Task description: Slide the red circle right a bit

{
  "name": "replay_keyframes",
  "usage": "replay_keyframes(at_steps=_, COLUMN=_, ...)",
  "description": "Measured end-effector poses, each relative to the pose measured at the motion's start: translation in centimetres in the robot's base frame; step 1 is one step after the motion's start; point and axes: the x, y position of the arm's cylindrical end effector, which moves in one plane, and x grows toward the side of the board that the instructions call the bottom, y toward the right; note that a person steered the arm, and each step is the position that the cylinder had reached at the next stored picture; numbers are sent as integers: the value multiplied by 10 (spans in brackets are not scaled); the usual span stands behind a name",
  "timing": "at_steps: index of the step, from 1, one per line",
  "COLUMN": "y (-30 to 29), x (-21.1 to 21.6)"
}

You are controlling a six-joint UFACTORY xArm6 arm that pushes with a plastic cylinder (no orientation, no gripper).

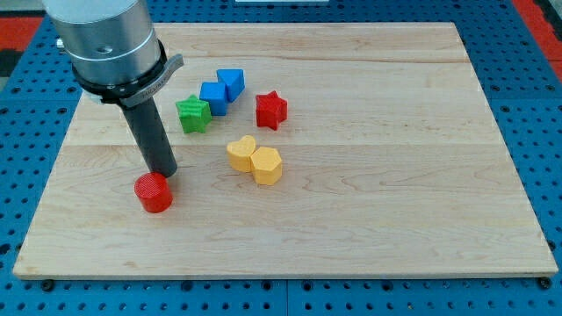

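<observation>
The red circle [154, 193] lies on the wooden board [369, 175] at the view's lower left. My tip [163, 172] stands just above it in the view, at its upper right edge, touching or almost touching it. A red star [271, 110] lies further right and up. A green star [194, 114] and two blue blocks [221, 90] sit near the top left. A yellow heart [241, 152] and a yellow hexagon [266, 165] lie touching each other in the middle.
The arm's grey metal body [105, 39] hangs over the board's top left corner. The board rests on a blue pegged table [527, 53]. The board's bottom edge runs well below the red circle.
</observation>
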Motion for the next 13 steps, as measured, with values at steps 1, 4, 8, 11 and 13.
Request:
replay_keyframes(at_steps=1, y=14, x=2)
replay_keyframes(at_steps=4, y=15, x=45)
replay_keyframes(at_steps=8, y=157, x=49)
replay_keyframes(at_steps=11, y=109, x=49)
replay_keyframes(at_steps=13, y=80, x=49)
